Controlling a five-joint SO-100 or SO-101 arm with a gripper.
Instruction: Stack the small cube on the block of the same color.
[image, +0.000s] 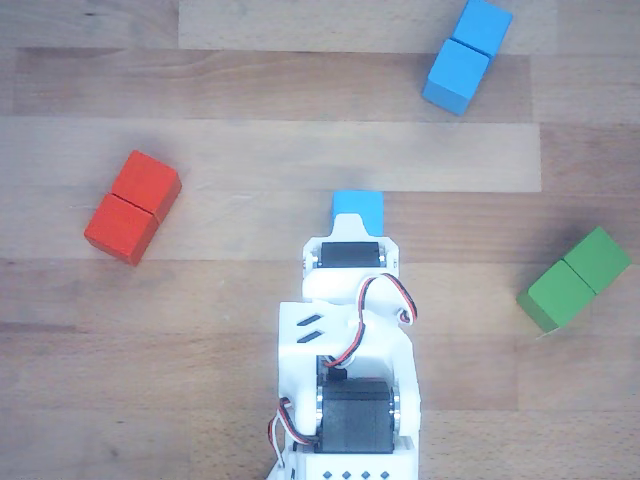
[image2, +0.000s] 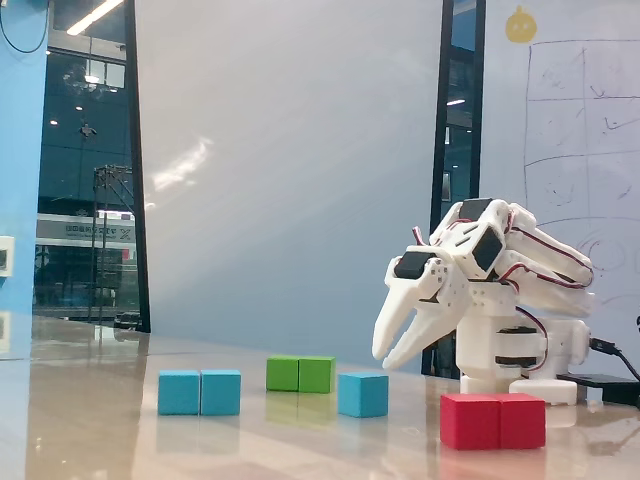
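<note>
The fixed view showed the gripper (image2: 385, 357) parted, empty, just above the small cube (image2: 362, 394) — the other view hid those fingers behind the arm (image: 348, 330).

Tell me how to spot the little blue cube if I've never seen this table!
In the other view, find the white robot arm at the bottom of the wooden table. The small cube sits just beyond its tip. It's one plain blue piece; the blue block, red block and green block are all twice as long.
</note>
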